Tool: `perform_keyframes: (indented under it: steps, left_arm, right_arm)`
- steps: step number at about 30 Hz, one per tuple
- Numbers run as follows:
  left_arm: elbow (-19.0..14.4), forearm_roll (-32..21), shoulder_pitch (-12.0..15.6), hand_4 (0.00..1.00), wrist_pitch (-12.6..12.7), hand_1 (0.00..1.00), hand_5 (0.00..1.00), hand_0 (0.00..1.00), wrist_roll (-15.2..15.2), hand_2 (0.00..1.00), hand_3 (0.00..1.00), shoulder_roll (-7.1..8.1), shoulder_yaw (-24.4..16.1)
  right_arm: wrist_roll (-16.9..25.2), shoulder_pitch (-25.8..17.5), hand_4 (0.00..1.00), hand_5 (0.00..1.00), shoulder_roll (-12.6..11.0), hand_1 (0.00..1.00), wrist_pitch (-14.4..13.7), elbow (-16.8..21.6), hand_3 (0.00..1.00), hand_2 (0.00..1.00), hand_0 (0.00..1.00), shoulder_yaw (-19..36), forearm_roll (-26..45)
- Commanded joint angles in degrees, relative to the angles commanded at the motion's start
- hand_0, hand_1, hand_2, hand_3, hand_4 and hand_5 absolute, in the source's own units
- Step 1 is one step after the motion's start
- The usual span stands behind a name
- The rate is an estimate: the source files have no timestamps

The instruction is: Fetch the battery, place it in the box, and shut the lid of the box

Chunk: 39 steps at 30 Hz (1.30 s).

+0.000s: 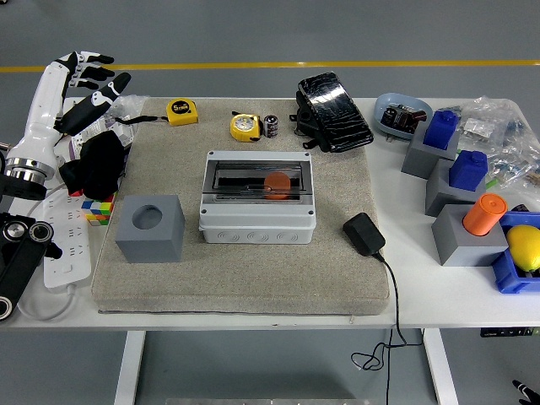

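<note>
While left hand (87, 78) hovers open far left, battery (271, 126) well apart, beyond box (257, 198).

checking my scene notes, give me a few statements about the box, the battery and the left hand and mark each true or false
1. The box has its clear lid down. True.
2. The left hand grips the battery. False: the fingers are spread and hold nothing; the battery stands on the mat's far edge.
3. The battery is next to a yellow tape measure. True.
4. The grey cube sits to the right of the box. False: it sits to its left.
5. An orange thing shows through the lid. True.
</note>
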Motion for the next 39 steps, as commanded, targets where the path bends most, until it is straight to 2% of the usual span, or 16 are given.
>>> perform_keyframes:
  steps: [13, 15, 16, 19, 25, 39]
  left_arm:
    - [-0.2, 0.0, -0.4, 0.998, -0.1, 0.628, 0.841, 0.524, 0.2, 0.606, 0.679, -0.03, -0.1]
    - [-0.1, -0.1, -1.5, 0.998, -0.1, 0.628, 0.841, 0.524, 0.1, 0.606, 0.679, 0.31, 0.3]
    - [0.0, -0.2, -2.2, 0.998, -0.1, 0.628, 0.841, 0.524, 0.1, 0.606, 0.679, 0.98, 0.9]
    - [0.0, -0.5, -2.4, 0.998, 0.0, 0.626, 0.844, 0.524, 0.0, 0.606, 0.679, 1.83, 1.8]
    - [-0.4, -0.5, -0.2, 0.998, 0.0, 0.627, 0.847, 0.525, 0.1, 0.606, 0.680, 0.67, 1.4]
    - [-2.0, -0.4, -0.7, 0.998, -0.3, 0.627, 0.854, 0.525, 0.6, 0.607, 0.680, 0.50, 1.2]
  right_arm:
    - [-0.2, 0.5, 0.935, 0.450, -0.1, 0.632, -0.3, -0.5, 0.541, 0.633, 0.660, 0.1, 0.4]
    - [-0.2, 1.6, 0.935, 0.450, 0.1, 0.632, 0.0, -0.5, 0.541, 0.633, 0.660, -0.5, 1.0]
    - [-0.2, 2.2, 0.935, 0.450, 0.1, 0.632, 0.1, -0.4, 0.541, 0.633, 0.660, -1.2, 1.1]
    - [-0.3, 2.4, 0.935, 0.451, -0.3, 0.631, -0.1, -0.2, 0.541, 0.633, 0.661, -1.7, 1.2]
    - [-0.6, 0.5, 0.936, 0.449, -1.1, 0.631, -0.1, -0.4, 0.541, 0.633, 0.661, -1.2, 0.6]
    - [-0.4, 0.8, 0.936, 0.451, -0.8, 0.630, 0.2, -0.3, 0.541, 0.633, 0.661, 0.5, -0.3]
